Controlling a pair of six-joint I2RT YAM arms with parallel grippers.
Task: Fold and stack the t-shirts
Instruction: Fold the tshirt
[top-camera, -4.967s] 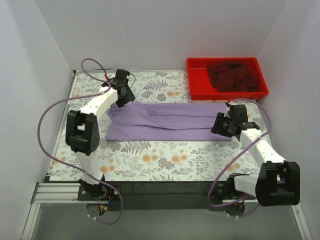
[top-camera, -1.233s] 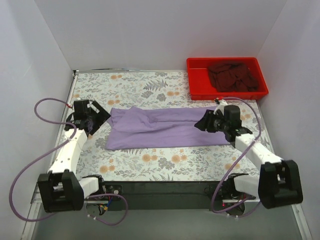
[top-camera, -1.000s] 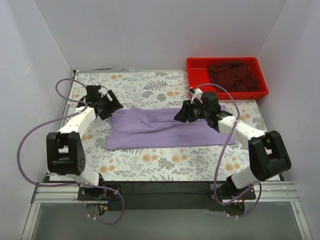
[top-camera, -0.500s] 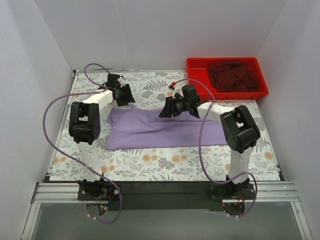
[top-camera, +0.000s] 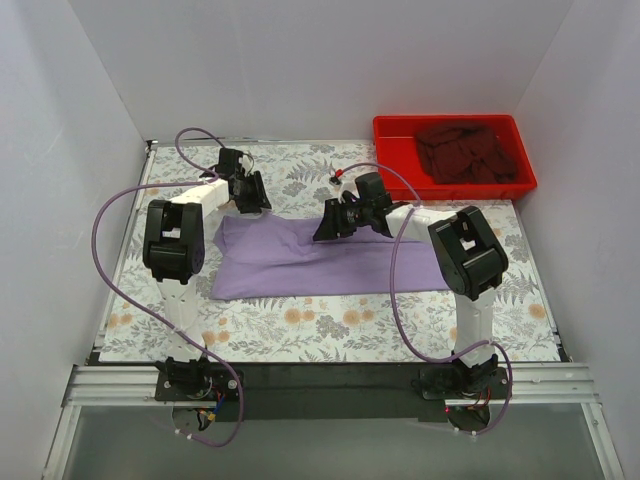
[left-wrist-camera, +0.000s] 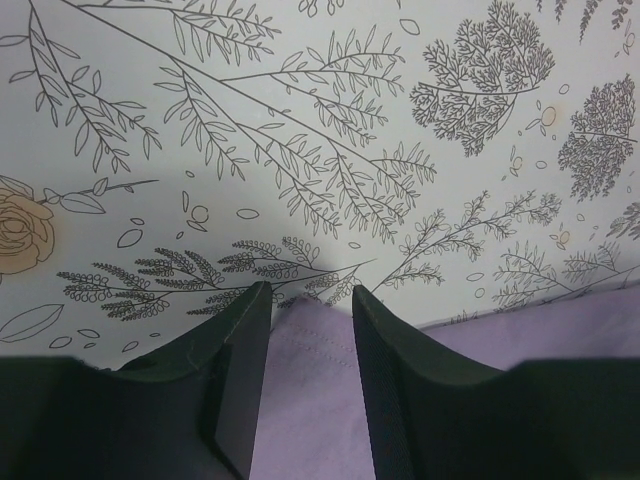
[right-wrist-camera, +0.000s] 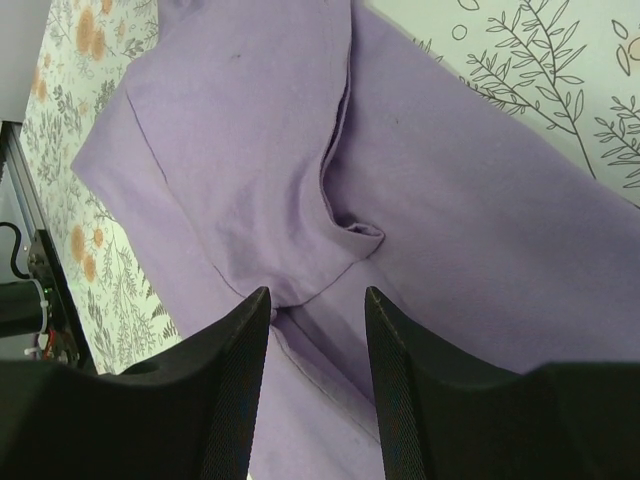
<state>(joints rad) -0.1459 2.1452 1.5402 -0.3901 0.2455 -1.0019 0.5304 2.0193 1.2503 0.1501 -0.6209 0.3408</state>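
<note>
Floral table, arms outstretched to t-shirt

My fingers are black, my 2 arms white and black with purple cables, the lavender t-shirt pale and plain, the maroon t-shirt dark, the tray red, the table cover white with grey ferns and orange flowers.

Left claw and right claw both reach far forward, angled down, jaws parted.
</note>
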